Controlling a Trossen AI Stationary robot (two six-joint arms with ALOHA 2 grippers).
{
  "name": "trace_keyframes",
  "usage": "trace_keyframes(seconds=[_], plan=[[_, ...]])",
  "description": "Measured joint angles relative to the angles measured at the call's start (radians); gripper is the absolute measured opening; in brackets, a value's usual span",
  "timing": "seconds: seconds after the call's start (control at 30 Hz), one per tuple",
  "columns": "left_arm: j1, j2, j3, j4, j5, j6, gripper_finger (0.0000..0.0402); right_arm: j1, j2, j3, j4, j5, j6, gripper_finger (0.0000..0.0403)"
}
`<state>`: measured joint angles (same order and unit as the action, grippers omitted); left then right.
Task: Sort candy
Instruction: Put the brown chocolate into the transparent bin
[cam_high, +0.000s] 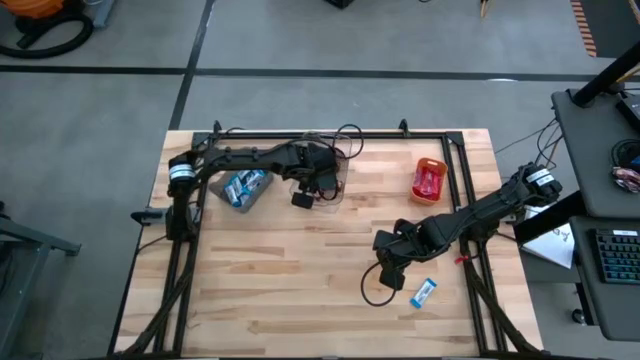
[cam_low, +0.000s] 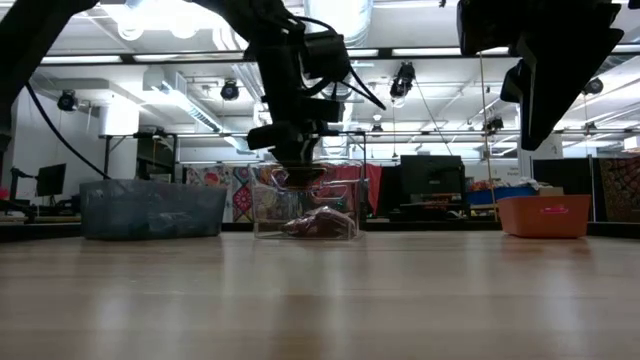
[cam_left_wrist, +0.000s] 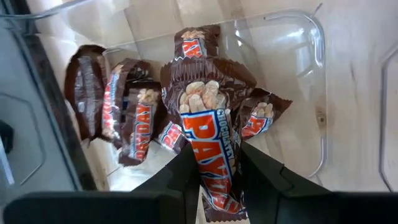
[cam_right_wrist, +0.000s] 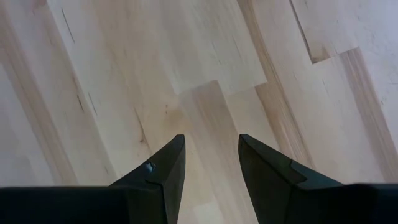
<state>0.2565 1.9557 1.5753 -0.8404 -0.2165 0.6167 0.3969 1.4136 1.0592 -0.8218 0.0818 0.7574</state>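
Candy fills the scene in three sorts. One dark brown bar (cam_left_wrist: 214, 158) sits pinched between the jaws of the left gripper (cam_left_wrist: 217, 180), its long axis running straight out from the fingers, its far end pointing down into the clear bin (cam_left_wrist: 314, 74). Beyond that end lies a heap of more dark brown bars (cam_left_wrist: 134, 115), lying at mixed angles on the bin's floor; the bin's walls ring the gripper's tip on all sides. Beside the clear bin, the grey bin (cam_high: 262, 195) holds blue-and-white candy (cam_high: 243, 187), and the orange bin (cam_high: 414, 186) holds red candy (cam_high: 432, 180).

The right gripper (cam_right_wrist: 211, 155) hangs over bare table (cam_right_wrist: 205, 56), jaws apart with nothing between them. A single blue-and-white bar (cam_high: 424, 292) lies flat on the wood just beside it, long axis slanted.
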Motion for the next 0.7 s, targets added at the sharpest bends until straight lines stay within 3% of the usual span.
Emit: trace_keyframes(seconds=[0.7], plan=[[0.0, 0.037, 0.0, 0.024, 0.039, -0.048, 0.0088, 0.0, 0.0, 0.0, 0.013, 0.0, -0.003, 0.0141]])
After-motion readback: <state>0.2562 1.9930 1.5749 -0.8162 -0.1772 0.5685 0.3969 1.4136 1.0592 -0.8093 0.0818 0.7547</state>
